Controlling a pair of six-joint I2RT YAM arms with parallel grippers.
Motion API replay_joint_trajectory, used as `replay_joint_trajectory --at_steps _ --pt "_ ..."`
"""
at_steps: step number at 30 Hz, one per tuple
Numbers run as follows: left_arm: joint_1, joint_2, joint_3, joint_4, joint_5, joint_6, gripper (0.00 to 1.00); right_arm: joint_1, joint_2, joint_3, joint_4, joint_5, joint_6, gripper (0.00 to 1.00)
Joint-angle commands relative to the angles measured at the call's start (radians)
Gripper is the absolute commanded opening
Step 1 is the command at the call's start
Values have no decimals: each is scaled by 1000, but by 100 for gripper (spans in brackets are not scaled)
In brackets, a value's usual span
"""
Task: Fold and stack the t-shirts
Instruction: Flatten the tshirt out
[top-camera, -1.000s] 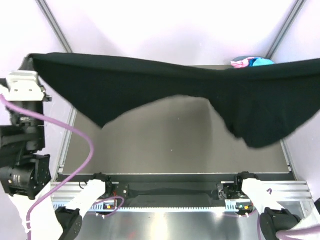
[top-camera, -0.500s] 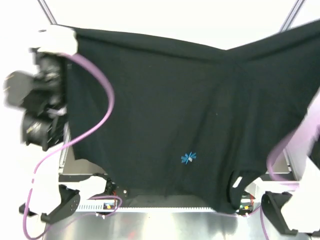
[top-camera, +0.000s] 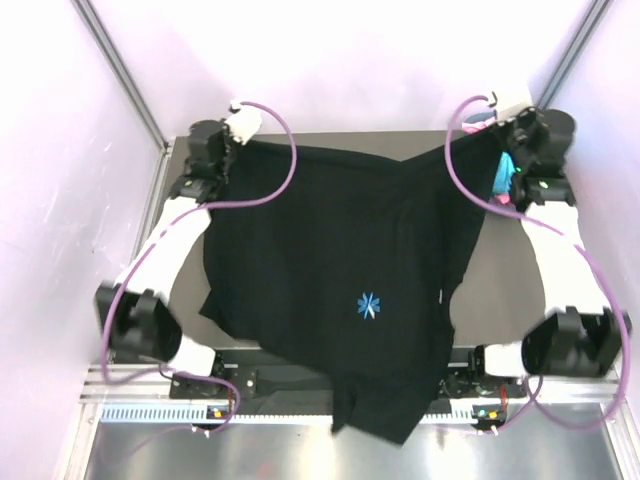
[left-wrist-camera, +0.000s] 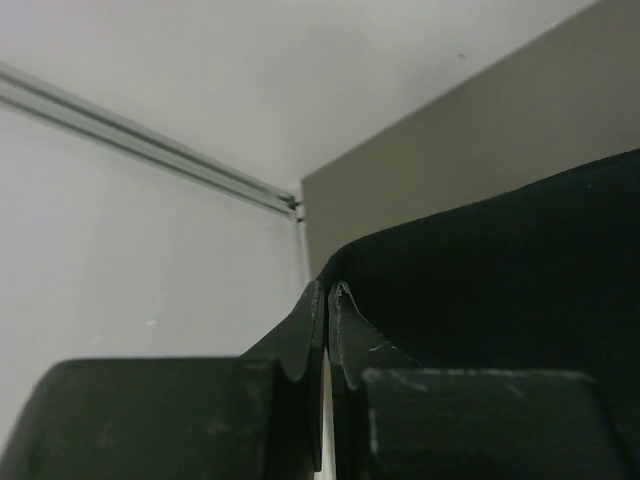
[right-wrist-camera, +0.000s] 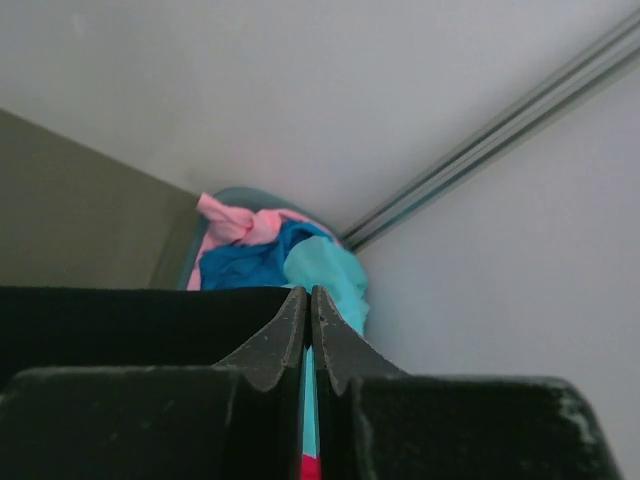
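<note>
The large black t-shirt (top-camera: 330, 250) is held spread in the air over the table with its light-blue starburst logo (top-camera: 369, 305) facing up. One end hangs past the near edge over the rail. My left gripper (top-camera: 230, 146) is shut on the shirt's far-left corner. In the left wrist view its jaws (left-wrist-camera: 327, 290) are pressed together at the edge of the black cloth (left-wrist-camera: 500, 280). My right gripper (top-camera: 497, 142) is shut on the far-right corner. In the right wrist view black cloth (right-wrist-camera: 120, 320) runs left from the closed tips (right-wrist-camera: 308, 292).
A grey-blue basket (right-wrist-camera: 228, 194) in the far right corner holds pink (right-wrist-camera: 235, 222), blue (right-wrist-camera: 250, 265) and turquoise (right-wrist-camera: 330, 268) shirts; they also show beside my right wrist (top-camera: 507, 168). White walls and metal posts (top-camera: 120, 70) enclose the grey table (top-camera: 500, 270).
The black shirt was held up close to the camera; both arms have since swung out and down toward the far corners, lowering it over the table. Both grips stayed shut.
</note>
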Motion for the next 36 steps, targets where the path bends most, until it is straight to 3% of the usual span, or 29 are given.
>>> replay_joint_trajectory --at_steps 1,5,9,15,29,36 --pt "30 116 -17 253 28 -34 0 -10 87 21 176 29 -10 0" --pt "37 312 57 349 36 -28 0 2 269 116 237 80 -5 0" --pt "37 533 254 352 37 -49 0 45 461 245 275 138 -28 0" --pt "37 725 436 402 -30 -69 0 101 644 429 298 224 -38 0" --pt "71 972 715 419 -33 -42 0 121 958 803 271 289 -55 0" --pt "70 998 750 462 -38 -39 0 126 980 822 269 304 -48 0"
